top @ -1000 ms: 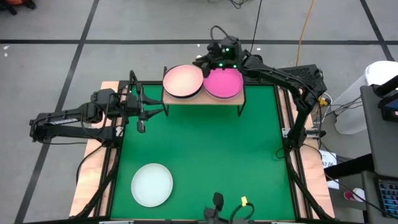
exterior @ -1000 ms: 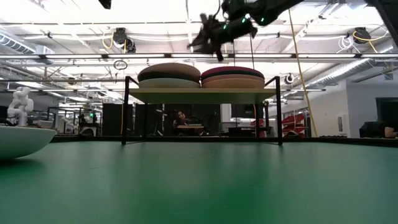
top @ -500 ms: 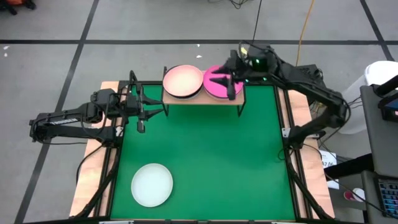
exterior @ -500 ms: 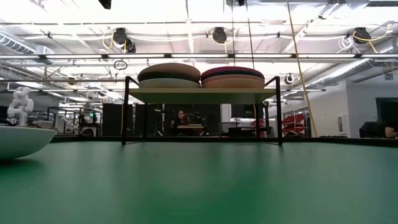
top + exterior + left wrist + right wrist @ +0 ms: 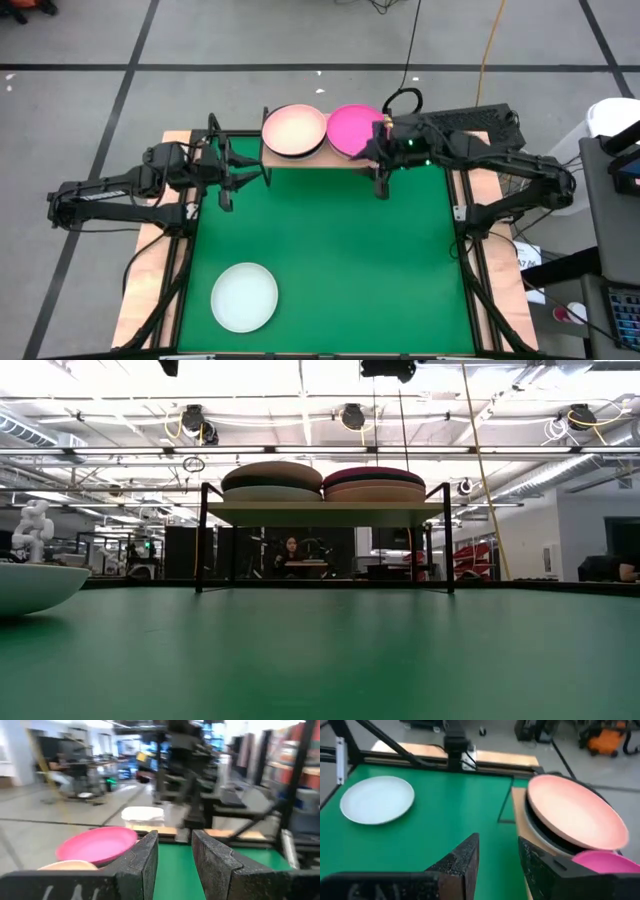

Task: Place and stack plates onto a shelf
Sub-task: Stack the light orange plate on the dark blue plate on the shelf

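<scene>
The shelf (image 5: 330, 161) stands at the mat's far edge on thin black legs and carries two plate stacks. A salmon pink plate (image 5: 294, 131) tops the left stack and a magenta plate (image 5: 355, 130) tops the right one. In the low view both stacks (image 5: 325, 482) rest flat on the board (image 5: 325, 513). A white plate (image 5: 244, 297) lies flat on the mat near its left near corner. My right gripper (image 5: 380, 183) hovers open over the shelf's near right corner, holding nothing (image 5: 497, 865). My left gripper (image 5: 232, 180) waits open left of the shelf (image 5: 175, 855).
The green mat (image 5: 330, 260) lies wide and bare between the shelf and the white plate. Wooden table borders (image 5: 150, 280) run along both sides of the mat. A person sits in the room beyond the table (image 5: 292, 550).
My right gripper has drawn back from above the far side of the magenta stack. It swung toward the table's right, then toward the near edge, turning about, and rose out of the low view. It now hangs over the shelf's near right corner. The plates kept still.
</scene>
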